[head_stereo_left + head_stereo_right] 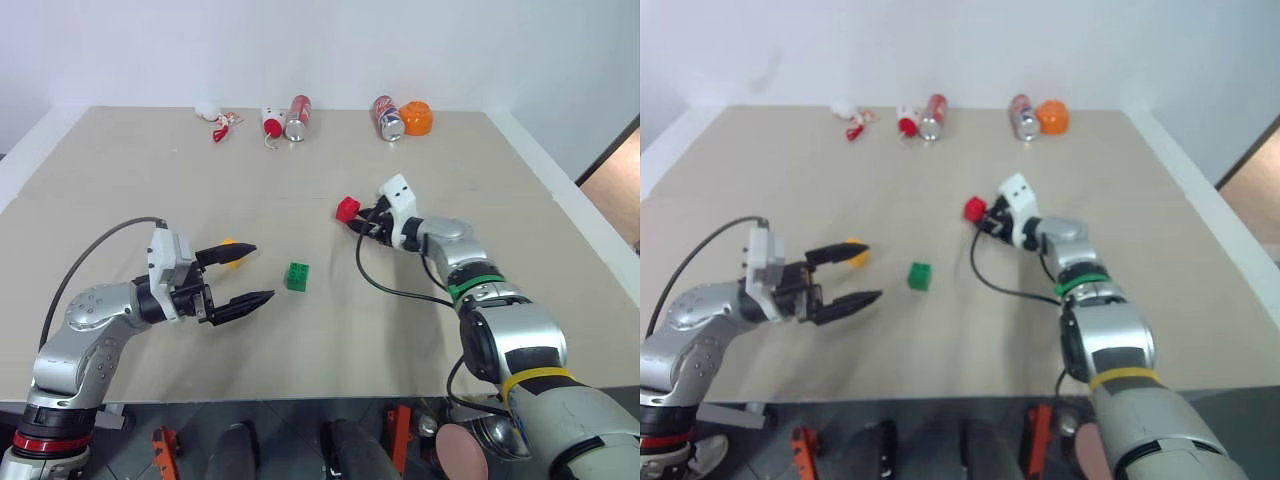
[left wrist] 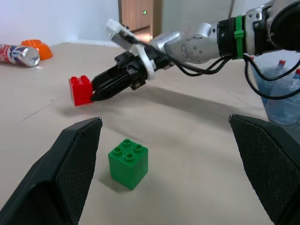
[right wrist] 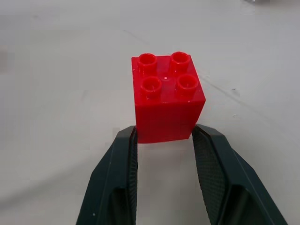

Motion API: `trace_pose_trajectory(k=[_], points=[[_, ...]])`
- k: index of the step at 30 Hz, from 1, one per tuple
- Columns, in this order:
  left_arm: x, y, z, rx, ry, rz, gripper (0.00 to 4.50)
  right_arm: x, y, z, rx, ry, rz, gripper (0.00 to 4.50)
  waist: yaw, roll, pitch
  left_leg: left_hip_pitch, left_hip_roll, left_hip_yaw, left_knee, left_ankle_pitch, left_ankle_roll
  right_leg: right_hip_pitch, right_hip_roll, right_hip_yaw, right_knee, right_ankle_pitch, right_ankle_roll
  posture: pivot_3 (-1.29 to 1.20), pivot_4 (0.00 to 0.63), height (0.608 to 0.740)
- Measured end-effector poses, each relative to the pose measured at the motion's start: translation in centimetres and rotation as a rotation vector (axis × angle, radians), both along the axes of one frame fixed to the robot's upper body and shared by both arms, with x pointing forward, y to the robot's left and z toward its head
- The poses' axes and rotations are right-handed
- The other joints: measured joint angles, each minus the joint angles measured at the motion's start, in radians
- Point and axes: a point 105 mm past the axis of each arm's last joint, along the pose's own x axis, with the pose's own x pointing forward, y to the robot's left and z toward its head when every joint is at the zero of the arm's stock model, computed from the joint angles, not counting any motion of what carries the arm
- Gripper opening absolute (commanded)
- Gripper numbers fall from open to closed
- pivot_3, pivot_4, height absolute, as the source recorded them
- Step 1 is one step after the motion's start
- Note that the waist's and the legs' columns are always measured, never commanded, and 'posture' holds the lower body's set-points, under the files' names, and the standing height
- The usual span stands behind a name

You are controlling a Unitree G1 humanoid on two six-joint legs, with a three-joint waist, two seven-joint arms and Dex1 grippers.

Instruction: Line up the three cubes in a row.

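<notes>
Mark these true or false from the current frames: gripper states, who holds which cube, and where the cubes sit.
1. The right gripper is shut on the red studded plastic cube. True.
2. The left gripper holds the green studded plastic cube. False: its fingers stand open and the green cube sits free on the beige table.
3. The yellow-orange plastic cube lies by the left gripper. True.
4. The three cubes already form a row. False: they lie scattered.
5. Two soda cans lie at the table's far edge. True.
</notes>
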Motion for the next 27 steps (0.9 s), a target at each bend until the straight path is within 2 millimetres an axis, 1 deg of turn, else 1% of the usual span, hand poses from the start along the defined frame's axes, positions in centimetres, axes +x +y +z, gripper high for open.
trace_pose_trajectory(k=[2,3,4,5,6,7,8,9,11,13,19,27], points=[[-0.1,0.5,0.0,0.008,0.001,-0.003,4.50,-1.1,-0.4,-0.1,-0.009,0.000,0.075,1.16,0.000,0.000,0.000,0.000,0.000,0.000,0.000,0.000,0.000,0.000,0.000,0.000,0.000,0.000,0.000,0.00,0.150,0.740],[-0.2,0.8,-0.2,0.020,0.001,-0.008,4.50,-2.3,-1.0,-0.4,-0.029,0.002,0.132,1.16,0.001,0.000,0.000,0.000,0.000,0.000,0.000,0.000,0.000,0.000,0.000,0.000,0.000,-0.001,0.000,0.00,0.150,0.740],[-0.4,1.3,-0.5,0.031,0.002,-0.020,4.50,-4.6,-1.8,-1.5,-0.078,0.020,0.226,1.16,0.006,0.000,0.000,0.000,0.000,-0.001,-0.001,-0.001,0.000,0.000,0.000,-0.001,0.000,-0.001,0.001,0.00,0.150,0.740],[-0.5,1.6,-0.8,0.038,0.009,-0.023,4.50,-5.6,-2.2,-2.2,-0.099,0.046,0.261,1.16,0.008,0.001,-0.001,0.000,0.000,-0.001,0.000,-0.001,0.000,0.001,-0.001,-0.001,0.001,-0.002,0.002,0.00,0.150,0.740],[-0.6,1.9,-1.0,0.047,0.011,-0.036,4.50,-7.3,-2.8,-3.0,-0.131,0.076,0.310,1.16,0.011,0.002,0.000,-0.001,-0.001,0.000,0.000,-0.002,0.001,0.000,-0.001,-0.001,0.001,-0.004,0.000,0.00,0.150,0.740],[-0.7,2.1,-1.2,0.054,0.017,-0.045,4.50,-8.5,-2.9,-3.7,-0.153,0.109,0.347,1.16,0.012,0.002,0.000,-0.001,0.000,0.000,0.000,-0.002,0.000,-0.001,-0.001,0.000,0.001,-0.004,0.000,0.00,0.150,0.740],[-0.8,2.2,-1.3,0.058,0.015,-0.066,4.50,-9.7,-3.0,-4.0,-0.178,0.124,0.383,1.16,0.010,0.004,0.001,-0.001,0.000,0.001,0.000,-0.002,0.000,-0.001,-0.001,0.000,0.001,-0.004,-0.001,0.00,0.150,0.740],[-1.0,2.1,-1.3,0.061,0.007,-0.087,4.50,-10.4,-2.9,-3.8,-0.193,0.118,0.405,1.16,0.006,0.004,0.001,0.001,0.000,0.003,0.000,-0.002,0.000,-0.001,-0.001,0.001,0.001,-0.003,-0.002,0.00,0.150,0.740],[-1.2,2.2,-1.3,0.068,-0.006,-0.120,4.50,-11.0,-2.7,-3.2,-0.220,0.093,0.422,1.16,0.000,0.004,0.001,0.003,0.000,0.002,0.001,-0.002,0.000,-0.001,0.000,0.001,0.001,-0.003,-0.003,0.00,0.150,0.740],[-1.3,2.5,-1.8,0.094,-0.012,-0.156,4.50,-11.4,-2.3,-2.6,-0.244,0.043,0.421,1.16,-0.001,0.004,0.001,0.006,0.000,0.000,0.001,-0.002,0.000,0.000,0.001,0.001,0.001,-0.003,-0.005,0.00,0.150,0.740],[-1.2,3.1,-3.4,0.146,-0.009,-0.198,4.50,-11.0,-1.4,-2.4,-0.218,-0.010,0.360,1.16,0.000,0.004,0.001,0.006,-0.001,0.000,0.003,-0.002,0.000,0.000,0.000,0.002,0.001,-0.002,-0.006,0.00,0.150,0.740],[-0.6,2.8,-3.7,0.148,-0.030,-0.217,4.50,-11.2,-0.5,-3.0,-0.213,-0.001,0.371,1.16,0.001,0.004,0.001,0.004,-0.001,0.000,0.005,-0.002,0.000,0.000,0.000,0.002,0.001,-0.002,-0.006,0.00,0.150,0.740]])
